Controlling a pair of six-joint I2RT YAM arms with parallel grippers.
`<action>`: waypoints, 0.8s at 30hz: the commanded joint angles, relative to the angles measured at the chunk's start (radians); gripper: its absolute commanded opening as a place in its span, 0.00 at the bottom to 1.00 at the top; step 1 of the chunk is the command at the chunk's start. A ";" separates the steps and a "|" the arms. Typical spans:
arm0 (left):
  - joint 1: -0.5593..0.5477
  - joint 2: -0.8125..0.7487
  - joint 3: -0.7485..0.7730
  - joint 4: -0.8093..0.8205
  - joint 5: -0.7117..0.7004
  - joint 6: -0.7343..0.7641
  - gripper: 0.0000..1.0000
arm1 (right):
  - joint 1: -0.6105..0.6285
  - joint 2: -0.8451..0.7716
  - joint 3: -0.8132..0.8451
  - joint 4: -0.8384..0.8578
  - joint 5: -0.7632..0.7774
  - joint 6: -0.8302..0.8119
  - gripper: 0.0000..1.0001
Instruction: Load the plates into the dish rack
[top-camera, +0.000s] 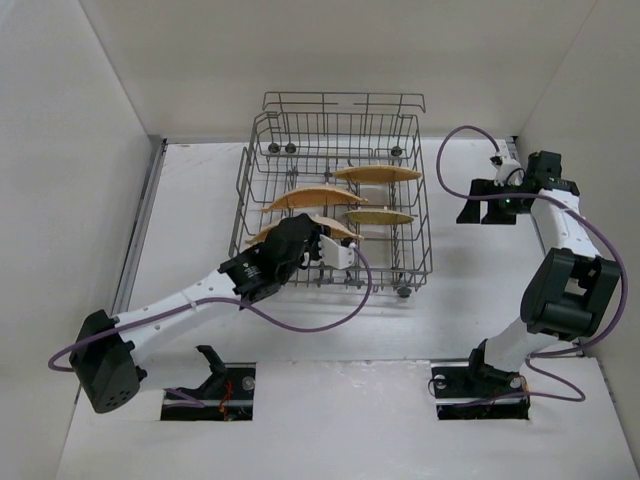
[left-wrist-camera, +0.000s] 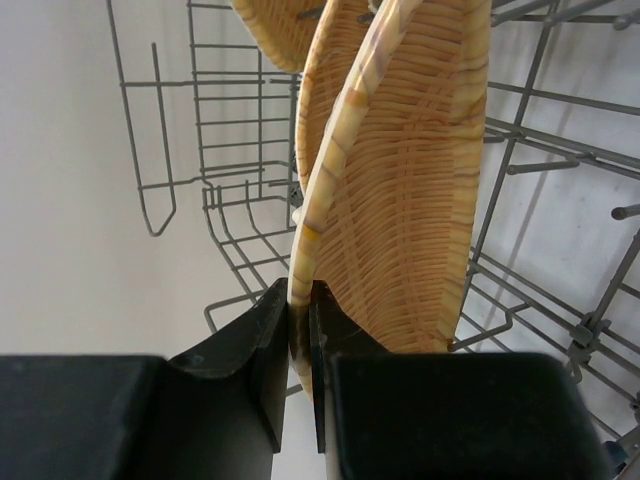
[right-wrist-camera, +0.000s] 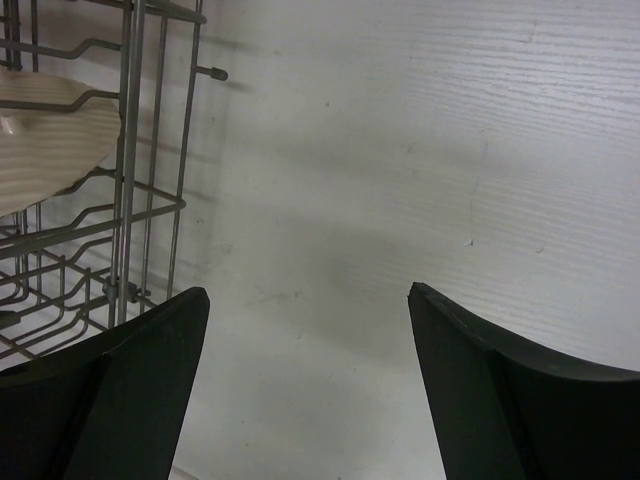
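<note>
One view shows left end effector (left-wrist-camera: 301, 305) pinching plate (left-wrist-camera: 400, 200).

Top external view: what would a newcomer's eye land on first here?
The grey wire dish rack in the middle of the table, with tan plates standing on edge inside it. Next, the left gripper, shut on the rim of the front woven plate at the rack's front left. The right gripper hangs open over the table, right of the rack.
</note>
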 joint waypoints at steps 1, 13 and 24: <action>0.019 -0.024 -0.004 0.113 0.042 0.047 0.00 | -0.006 -0.035 0.002 0.039 -0.024 -0.006 0.86; 0.065 0.050 -0.011 0.172 0.131 0.066 0.00 | -0.017 -0.023 0.011 0.039 -0.021 -0.005 0.86; 0.076 0.105 -0.048 0.219 0.160 0.034 0.00 | -0.058 -0.025 0.013 0.017 -0.019 -0.028 0.86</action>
